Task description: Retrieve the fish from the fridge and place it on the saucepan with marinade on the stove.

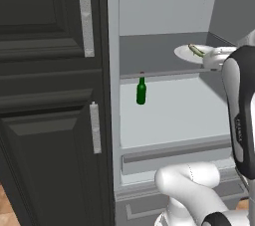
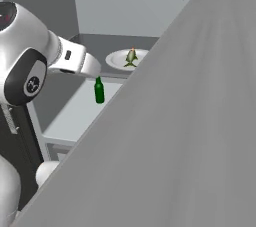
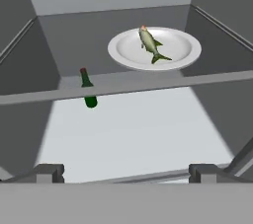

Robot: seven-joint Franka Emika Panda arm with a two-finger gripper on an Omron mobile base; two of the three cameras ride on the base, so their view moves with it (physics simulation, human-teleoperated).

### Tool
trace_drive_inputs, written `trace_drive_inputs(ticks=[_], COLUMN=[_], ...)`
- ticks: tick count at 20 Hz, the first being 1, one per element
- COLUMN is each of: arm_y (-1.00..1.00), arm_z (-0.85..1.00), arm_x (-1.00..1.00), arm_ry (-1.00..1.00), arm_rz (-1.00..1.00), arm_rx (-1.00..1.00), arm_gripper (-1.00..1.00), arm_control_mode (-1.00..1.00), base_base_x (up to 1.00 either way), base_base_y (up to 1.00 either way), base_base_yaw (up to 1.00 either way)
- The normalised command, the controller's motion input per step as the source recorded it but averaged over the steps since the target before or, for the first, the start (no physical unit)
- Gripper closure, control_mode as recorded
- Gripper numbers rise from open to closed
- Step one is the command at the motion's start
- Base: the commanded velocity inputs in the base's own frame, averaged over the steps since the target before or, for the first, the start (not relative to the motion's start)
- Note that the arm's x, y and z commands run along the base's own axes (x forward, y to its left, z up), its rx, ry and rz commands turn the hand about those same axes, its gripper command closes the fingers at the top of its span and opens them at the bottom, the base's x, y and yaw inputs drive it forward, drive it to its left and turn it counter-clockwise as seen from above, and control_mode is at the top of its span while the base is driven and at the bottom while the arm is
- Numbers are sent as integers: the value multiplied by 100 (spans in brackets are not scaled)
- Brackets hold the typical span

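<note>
Step in hand: reach into fridge — gripper spread wide, nothing held. Fish seen on plate, upper shelf. Next: rise and advance needed, jaws closed across fish body.

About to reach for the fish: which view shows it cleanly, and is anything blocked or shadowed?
Hand view: fish sharp and unobstructed on the plate. Left base view: arm covers part of the plate. Right base view: fridge door blocks the right half; fish small but visible.
</note>
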Motion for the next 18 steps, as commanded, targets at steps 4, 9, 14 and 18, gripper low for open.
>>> trace_drive_inputs(ticks=[4, 9, 14, 18], arm_y=[-11, -12, 0, -3], arm_z=[0, 7, 0, 0], arm_x=[0, 0, 0, 7], arm_ry=[-12, -10, -13, -6], arm_rz=[0, 0, 0, 0], arm_rx=[-3, -5, -7, -3], arm_gripper=[-100, -100, -100, -100], arm_control_mode=[-100, -100, -100, -100], base_base_x=[0, 0, 0, 0], base_base_y=[0, 0, 0, 0], base_base_yaw=[0, 0, 0, 0])
